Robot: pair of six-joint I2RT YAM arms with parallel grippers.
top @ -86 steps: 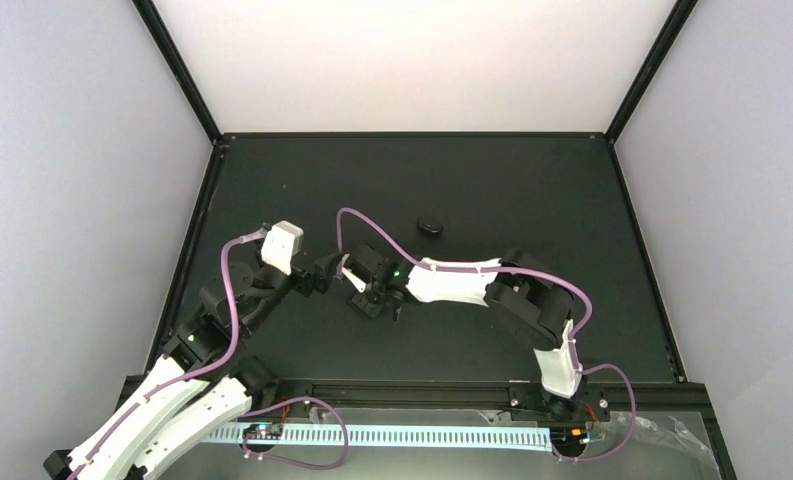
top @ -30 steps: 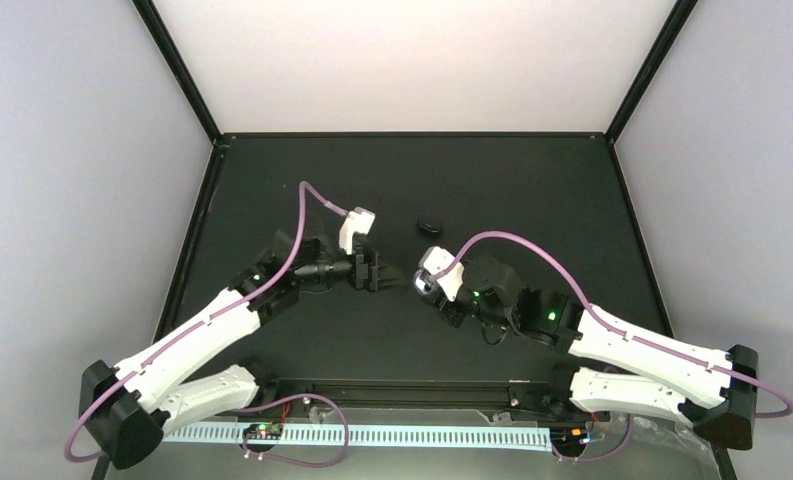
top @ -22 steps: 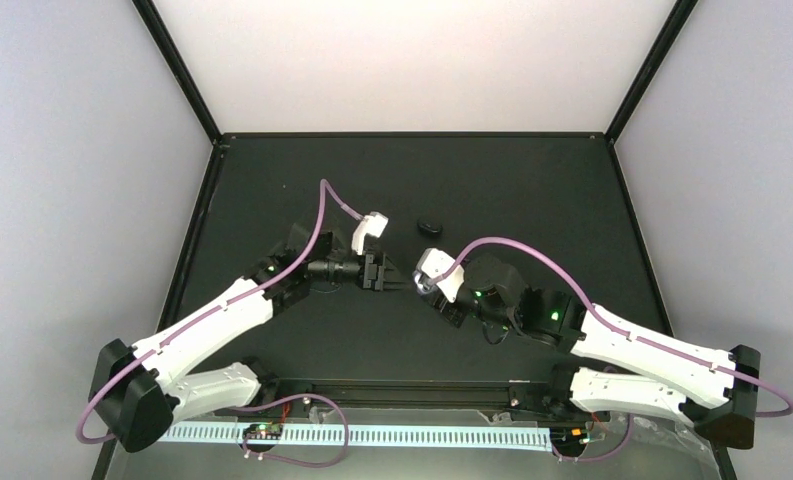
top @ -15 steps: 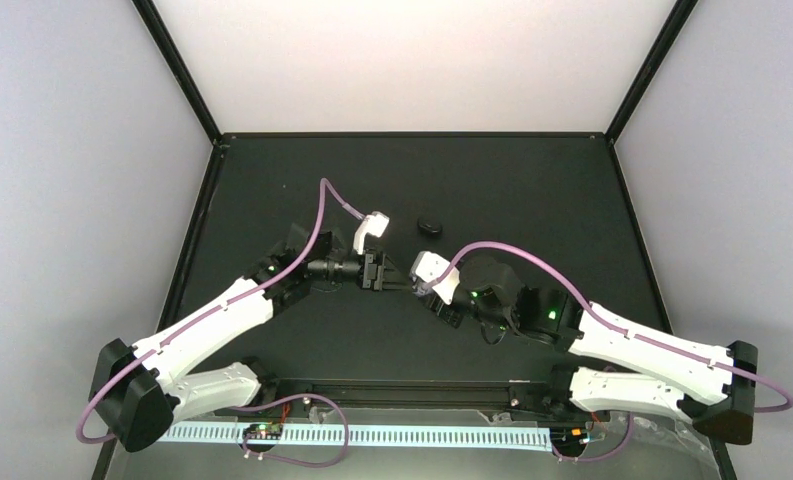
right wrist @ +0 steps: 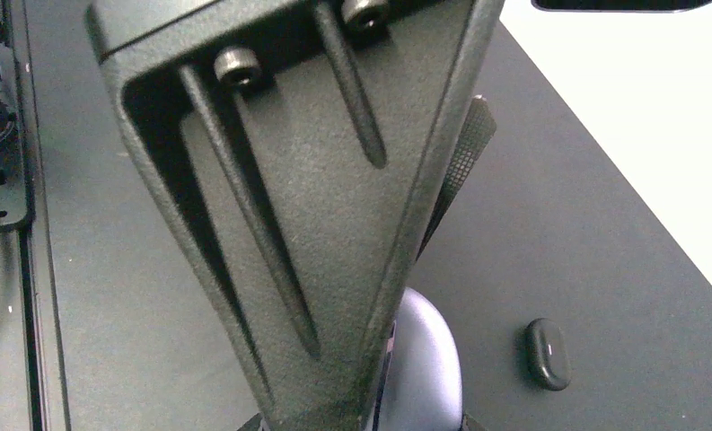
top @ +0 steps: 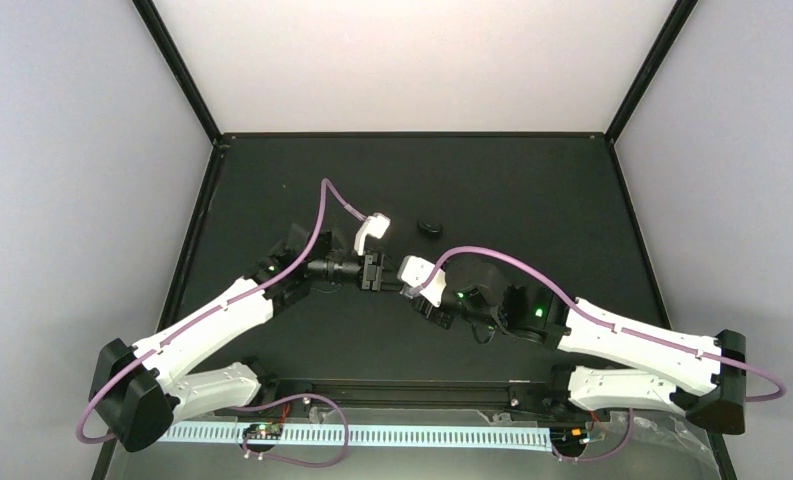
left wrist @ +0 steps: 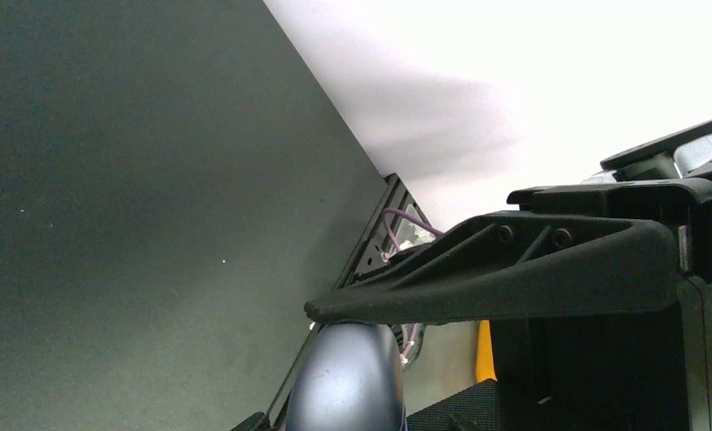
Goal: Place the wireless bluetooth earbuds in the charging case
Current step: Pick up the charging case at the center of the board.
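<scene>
Fingers (right wrist: 316, 224) of the right gripper (top: 408, 288) clamp the small rounded lavender plastic charging case (right wrist: 419, 359) over the middle of the black table (top: 532, 200), near a small black oval object (top: 429, 227). The left gripper (top: 384, 273) faces it, one finger (left wrist: 514, 269) just above the case; whether it grips cannot be told.

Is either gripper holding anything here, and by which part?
The right gripper clamps the charging case across its rounded body. The left gripper has a finger over the case; whether it grips cannot be told.
</scene>
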